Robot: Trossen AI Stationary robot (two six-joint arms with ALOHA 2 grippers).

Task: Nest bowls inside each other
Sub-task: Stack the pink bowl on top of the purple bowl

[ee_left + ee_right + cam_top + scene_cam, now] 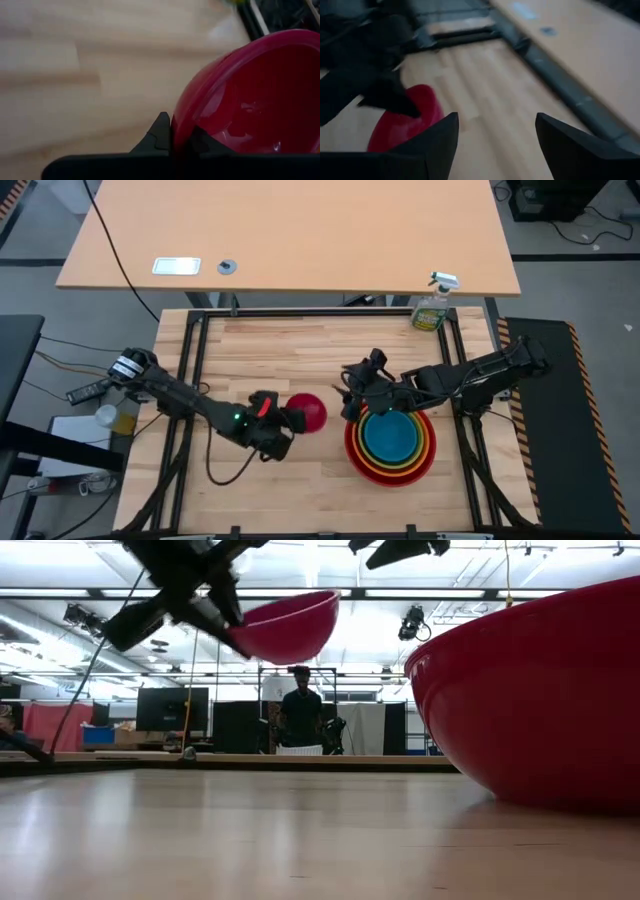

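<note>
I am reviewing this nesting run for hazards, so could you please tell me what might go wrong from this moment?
1. The left gripper pinches only the rim of the small glossy crimson plastic bowl, held clear of the wooden table; it could tilt or slip out.
2. The right gripper hangs open at the edge of the stack of nested coloured bowls, in the carrying path, so the arms might collide.

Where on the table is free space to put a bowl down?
Bare wood lies behind both grippers up to the spray bottle, and along the front edge left of the bowl stack. It is crowded mid-table between the held pink bowl and the stack.
</note>
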